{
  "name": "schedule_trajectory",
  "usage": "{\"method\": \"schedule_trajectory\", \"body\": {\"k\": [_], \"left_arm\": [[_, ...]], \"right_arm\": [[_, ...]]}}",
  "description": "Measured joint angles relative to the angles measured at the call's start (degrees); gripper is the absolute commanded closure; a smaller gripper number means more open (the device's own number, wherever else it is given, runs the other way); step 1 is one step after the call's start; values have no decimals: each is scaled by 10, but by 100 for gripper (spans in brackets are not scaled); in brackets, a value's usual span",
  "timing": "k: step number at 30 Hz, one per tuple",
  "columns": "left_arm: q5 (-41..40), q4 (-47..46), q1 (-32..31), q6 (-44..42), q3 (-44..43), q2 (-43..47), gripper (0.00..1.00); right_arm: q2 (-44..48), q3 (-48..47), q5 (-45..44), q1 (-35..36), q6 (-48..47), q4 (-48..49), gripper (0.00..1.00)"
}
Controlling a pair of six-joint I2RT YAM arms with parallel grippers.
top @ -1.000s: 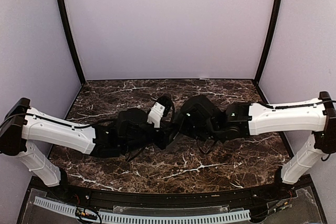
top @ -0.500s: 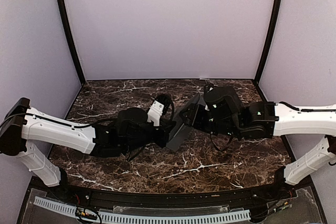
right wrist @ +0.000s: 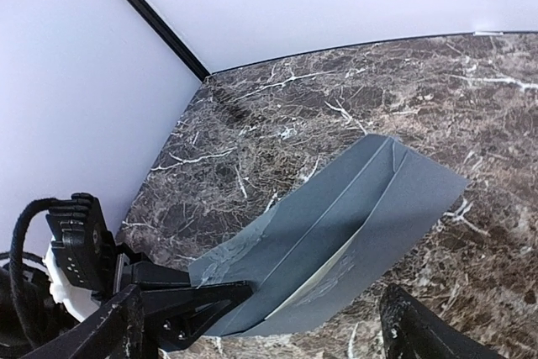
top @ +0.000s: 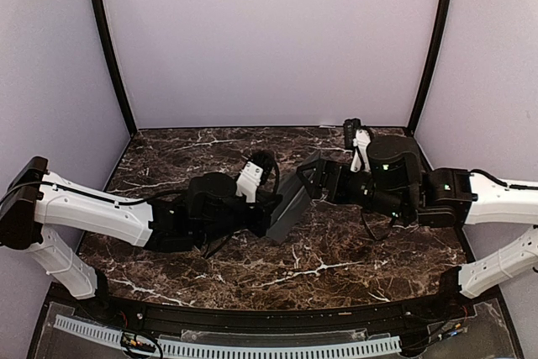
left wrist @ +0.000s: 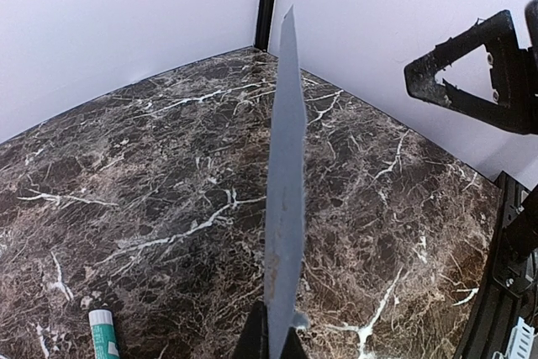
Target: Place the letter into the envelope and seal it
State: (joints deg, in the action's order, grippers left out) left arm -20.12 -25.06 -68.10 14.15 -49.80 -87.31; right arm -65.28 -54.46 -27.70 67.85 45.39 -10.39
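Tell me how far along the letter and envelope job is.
Apparently done: a pale strip, likely the letter, peeks from the fold of the envelope, and the flap looks folded over. In hand: the left gripper is shut on the envelope, holding it off the table; the right gripper is open, clear of it. Left: I cannot tell whether the flap is stuck; pressing it and setting it down may remain.

Overhead rear overview; both wrist close-ups on envelope [right wrist: 336, 224]
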Motion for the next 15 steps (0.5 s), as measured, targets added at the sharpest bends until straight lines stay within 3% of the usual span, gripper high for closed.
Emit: {"method": "schedule_trajectory", "body": {"k": [7,15], "left_arm": [[19,4,0,2,0,2,100],[67,9,0,20,5,48,100]], "right_arm": [[25,12,-8,0,-45,-14,2],[152,141,12,-2,-114,-2,2]]}}
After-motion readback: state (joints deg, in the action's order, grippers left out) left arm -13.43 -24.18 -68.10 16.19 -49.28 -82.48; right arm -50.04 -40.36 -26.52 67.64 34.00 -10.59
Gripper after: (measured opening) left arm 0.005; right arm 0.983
